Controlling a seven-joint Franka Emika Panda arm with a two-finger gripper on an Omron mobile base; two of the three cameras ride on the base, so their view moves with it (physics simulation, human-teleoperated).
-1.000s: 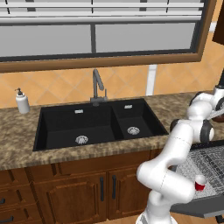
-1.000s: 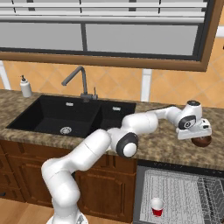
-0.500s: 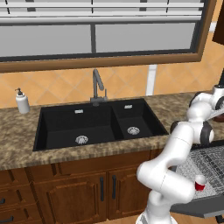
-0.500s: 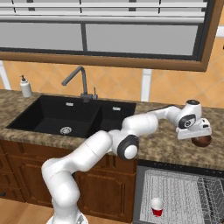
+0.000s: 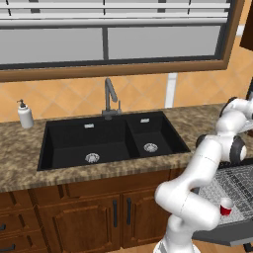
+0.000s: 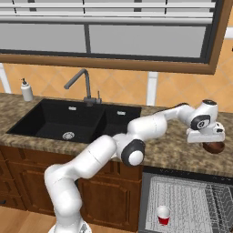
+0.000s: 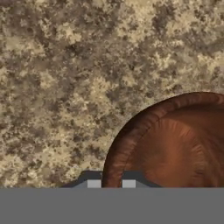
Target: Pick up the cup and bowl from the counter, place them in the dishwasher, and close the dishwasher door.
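A brown bowl (image 6: 214, 147) rests on the speckled counter (image 6: 169, 152) at the far right, above the open dishwasher. My gripper (image 6: 210, 142) reaches down onto its near rim. In the hand view the bowl (image 7: 175, 148) fills the lower right, and its rim passes between the two fingertips (image 7: 93, 184), which are shut on it. The small red cup (image 6: 163, 215) stands upright in the pale wire rack (image 6: 193, 200) of the dishwasher. From the left, the cup (image 5: 226, 206) sits in the rack (image 5: 234, 180) over the lowered dark grey dishwasher door (image 5: 222, 237).
A black double sink (image 6: 68, 123) with a grey faucet (image 6: 80, 82) lies left of the arm. A white soap dispenser (image 6: 27, 90) stands at the counter's far left. Brown cabinets (image 5: 84, 212) run below, and a window spans the wall behind.
The gripper's jaws have closed from wide open onto the bowl's rim. The arm and bowl have shifted slightly right; the cup has stayed in place.
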